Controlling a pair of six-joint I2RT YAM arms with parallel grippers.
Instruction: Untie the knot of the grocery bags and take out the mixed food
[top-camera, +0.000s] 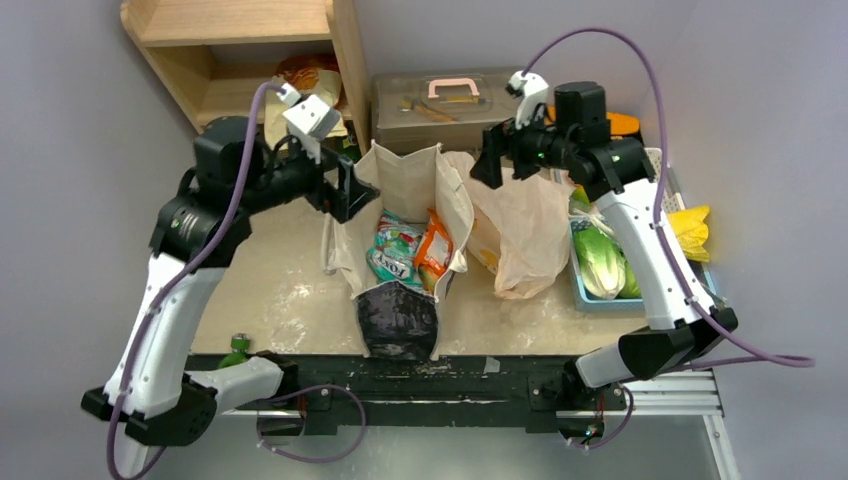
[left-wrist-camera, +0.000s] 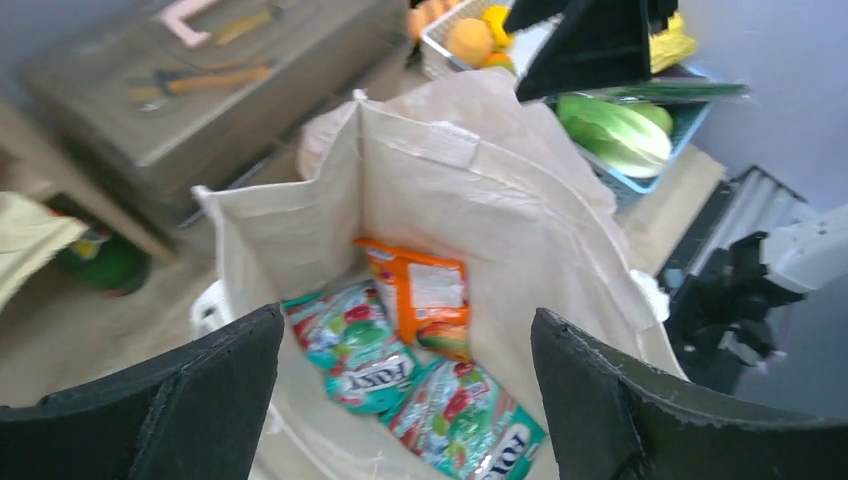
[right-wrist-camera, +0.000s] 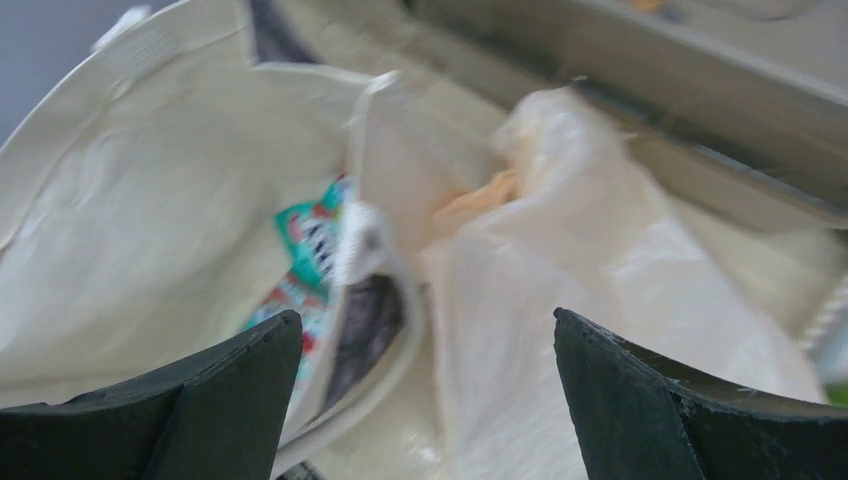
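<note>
Green packets (left-wrist-camera: 365, 355) in canvas tote (left-wrist-camera: 470, 210) beside grocery bags (top-camera: 525, 235) read roughly "Foxy".

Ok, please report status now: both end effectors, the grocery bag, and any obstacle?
Left end effector open, at canvas tote rim. Right end effector open, over grocery bag top. Knot not discernible. Tote close beside bag.

Speckled beige table (top-camera: 270, 290), open cream tote (top-camera: 405, 175) at centre (snack packets (top-camera: 400, 250) inside), peach grocery bag (top-camera: 525, 235) touching its right, blue tray (top-camera: 598, 301) far right, grey toolbox (top-camera: 440, 110) top centre.
</note>
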